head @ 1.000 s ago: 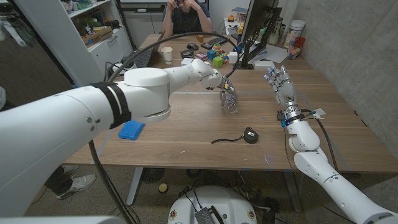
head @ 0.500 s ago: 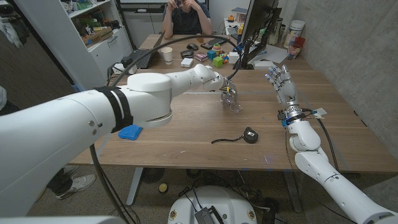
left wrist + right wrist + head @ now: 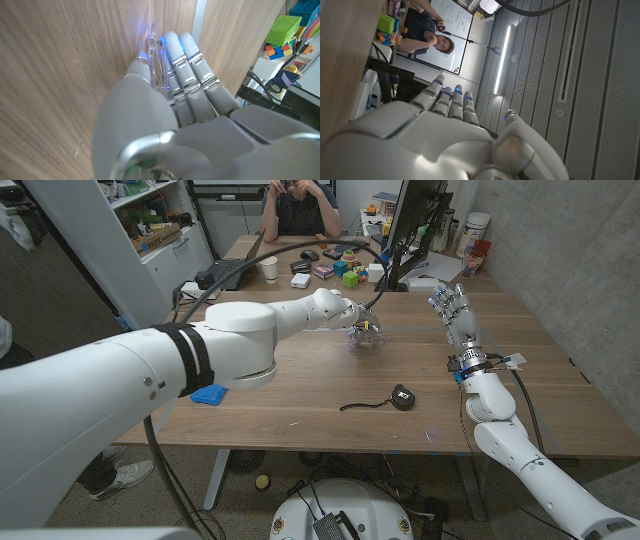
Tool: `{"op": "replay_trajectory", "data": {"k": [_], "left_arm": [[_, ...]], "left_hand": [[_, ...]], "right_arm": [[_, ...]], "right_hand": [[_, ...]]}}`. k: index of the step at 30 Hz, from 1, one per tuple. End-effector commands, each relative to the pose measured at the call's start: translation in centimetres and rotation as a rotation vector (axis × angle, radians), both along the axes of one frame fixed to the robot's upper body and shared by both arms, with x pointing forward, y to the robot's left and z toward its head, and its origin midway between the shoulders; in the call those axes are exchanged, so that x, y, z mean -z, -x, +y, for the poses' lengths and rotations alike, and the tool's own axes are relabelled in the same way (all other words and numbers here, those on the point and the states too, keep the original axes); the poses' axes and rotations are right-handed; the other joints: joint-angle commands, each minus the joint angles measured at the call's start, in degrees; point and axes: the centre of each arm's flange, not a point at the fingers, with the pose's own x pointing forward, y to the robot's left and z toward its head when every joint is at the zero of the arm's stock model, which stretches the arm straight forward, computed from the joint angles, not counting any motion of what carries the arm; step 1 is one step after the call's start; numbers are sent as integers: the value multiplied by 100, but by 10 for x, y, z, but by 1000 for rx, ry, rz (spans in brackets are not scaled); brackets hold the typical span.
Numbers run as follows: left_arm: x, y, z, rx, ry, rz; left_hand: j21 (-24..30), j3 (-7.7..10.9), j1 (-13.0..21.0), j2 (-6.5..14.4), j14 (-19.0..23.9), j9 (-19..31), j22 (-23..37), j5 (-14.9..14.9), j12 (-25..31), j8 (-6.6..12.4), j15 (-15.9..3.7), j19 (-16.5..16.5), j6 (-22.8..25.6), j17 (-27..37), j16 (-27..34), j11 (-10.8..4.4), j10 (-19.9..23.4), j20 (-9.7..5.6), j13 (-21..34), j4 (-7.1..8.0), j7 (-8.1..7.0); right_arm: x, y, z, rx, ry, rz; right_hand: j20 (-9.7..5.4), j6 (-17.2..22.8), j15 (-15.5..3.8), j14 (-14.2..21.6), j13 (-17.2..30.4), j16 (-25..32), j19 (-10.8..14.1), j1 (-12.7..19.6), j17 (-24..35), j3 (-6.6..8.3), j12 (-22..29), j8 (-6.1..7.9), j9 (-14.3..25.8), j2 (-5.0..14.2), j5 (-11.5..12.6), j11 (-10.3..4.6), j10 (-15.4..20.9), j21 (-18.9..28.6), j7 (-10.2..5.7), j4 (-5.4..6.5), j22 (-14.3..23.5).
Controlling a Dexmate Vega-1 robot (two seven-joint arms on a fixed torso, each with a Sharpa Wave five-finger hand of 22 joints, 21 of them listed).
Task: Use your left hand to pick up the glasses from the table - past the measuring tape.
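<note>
Clear-framed glasses [image 3: 367, 337] rest on the table's middle, pinched by my left hand [image 3: 355, 321], whose arm reaches across from the left. In the left wrist view the transparent glasses [image 3: 154, 60] sit between the thumb and the fingers [image 3: 186, 65] over the wood. The black measuring tape [image 3: 402, 395] lies nearer the front edge, with its strap [image 3: 360, 405] trailing left. My right hand [image 3: 455, 315] stands upright at the right side, fingers apart, holding nothing.
A blue cloth [image 3: 207, 392] lies at the left under my arm. The far end of the table [image 3: 300, 385] holds a white cup [image 3: 269, 267], coloured blocks [image 3: 347, 276], a monitor [image 3: 415, 220] and cables. A person [image 3: 296, 205] sits behind it.
My left hand has just closed on the glasses at the table. The right hand has stayed put.
</note>
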Motion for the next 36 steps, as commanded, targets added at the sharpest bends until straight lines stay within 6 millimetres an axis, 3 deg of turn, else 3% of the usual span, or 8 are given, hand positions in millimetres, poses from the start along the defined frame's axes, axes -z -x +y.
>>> {"op": "replay_trajectory", "data": {"k": [1,11,36], "left_arm": [[-5,0,-2,11,38,-28],[-15,0,-1,29,78,-40],[-43,12,4,138,109,9]], "left_hand": [[147,16,764,685,347,1,32,-38,44,3,-300,112,2664,110,48,-152,310,-293,73,-15,-337],[308,45,803,658,458,70,47,-50,64,64,-292,120,2691,158,5,-75,368,-293,163,-24,-279],[598,85,804,613,581,98,41,-62,68,104,-289,60,2736,223,-137,-51,424,-305,347,-5,-238]], "right_arm": [[-1,-4,1,-3,5,1],[-3,-5,1,-1,7,2],[-3,-2,0,-3,3,-3]], "right_hand": [[-24,57,8,37,33,16,32,24,19,-9,35,21,9,-48,32,8,67,-10,-11,-15,9],[-36,58,11,44,33,10,35,28,18,-13,31,18,8,-49,38,12,70,-11,-3,-21,9],[-55,62,8,51,34,-5,23,34,17,-27,17,13,8,-57,53,10,67,-20,6,-35,8]]}}
